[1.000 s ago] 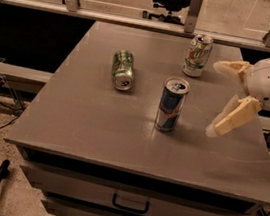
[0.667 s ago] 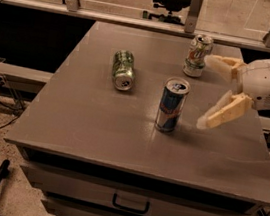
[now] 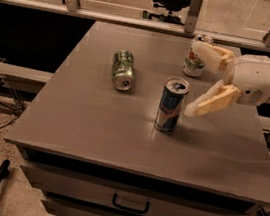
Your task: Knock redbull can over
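Observation:
The redbull can [image 3: 171, 105] stands upright near the middle of the grey table [image 3: 97, 124], slim, blue and silver with a silver top. My gripper [image 3: 194, 78] comes in from the right, open, with its pale fingers spread wide. The lower fingertip is just right of the can's upper part, a small gap apart. The upper finger [image 3: 209, 53] reaches across the white-and-green can.
A green can [image 3: 123, 69] lies on its side to the left of the redbull can. A white-and-green can [image 3: 194, 63] stands upright at the back, partly behind my upper finger. A drawer [image 3: 131, 203] is below the table's front edge. Chairs and rails stand behind.
My gripper has moved left toward the redbull can, closing most of the gap. The cans have not moved.

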Controlling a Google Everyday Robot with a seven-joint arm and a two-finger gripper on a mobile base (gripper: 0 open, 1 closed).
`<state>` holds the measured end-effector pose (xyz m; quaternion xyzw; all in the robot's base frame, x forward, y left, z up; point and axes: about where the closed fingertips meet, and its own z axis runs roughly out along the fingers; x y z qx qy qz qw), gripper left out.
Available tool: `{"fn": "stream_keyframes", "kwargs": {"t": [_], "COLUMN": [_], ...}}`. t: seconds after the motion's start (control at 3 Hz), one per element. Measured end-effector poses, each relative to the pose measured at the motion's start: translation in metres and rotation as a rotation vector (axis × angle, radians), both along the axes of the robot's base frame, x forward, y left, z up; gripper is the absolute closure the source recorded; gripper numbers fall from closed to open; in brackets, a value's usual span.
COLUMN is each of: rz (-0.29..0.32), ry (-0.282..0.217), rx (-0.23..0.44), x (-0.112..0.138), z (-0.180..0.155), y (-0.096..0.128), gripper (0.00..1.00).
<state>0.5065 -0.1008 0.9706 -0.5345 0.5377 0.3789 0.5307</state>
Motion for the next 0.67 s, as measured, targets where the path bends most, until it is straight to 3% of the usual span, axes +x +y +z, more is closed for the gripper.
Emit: {"fn": "stream_keyframes", "kwargs": {"t": [0.33, 0.67], "rz": [0.028, 0.042], "ry": [0.017, 0.039], "rx": [0.078, 0.106], "x": [0.0044, -0.0006], "z": [-0.0026, -0.0095], "y": [0.0161, 0.0234], "gripper": [0.0, 0.0]}}
